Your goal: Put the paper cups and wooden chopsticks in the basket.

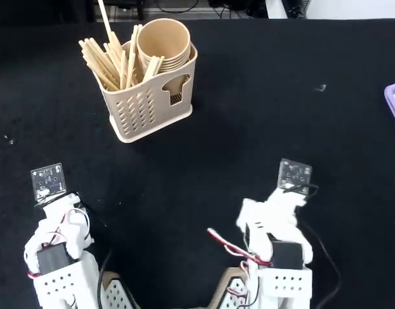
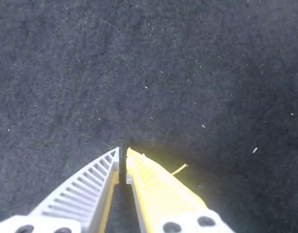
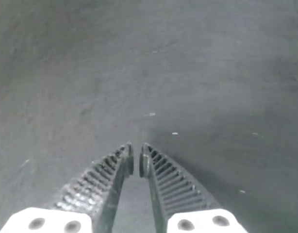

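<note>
Left pincer (image 2: 124, 156), right pincer (image 3: 137, 159) closed — cups (image 1: 163, 37), chopsticks (image 1: 106, 63) in basket (image 1: 145, 109)

White arms (image 1: 275, 215), black servos (image 1: 53, 257); left hand (image 2: 124, 154) half yellow.

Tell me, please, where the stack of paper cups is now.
In the high view, the stack of paper cups stands inside the beige basket, just right of the wooden chopsticks, on the far left part of the black table.
</note>
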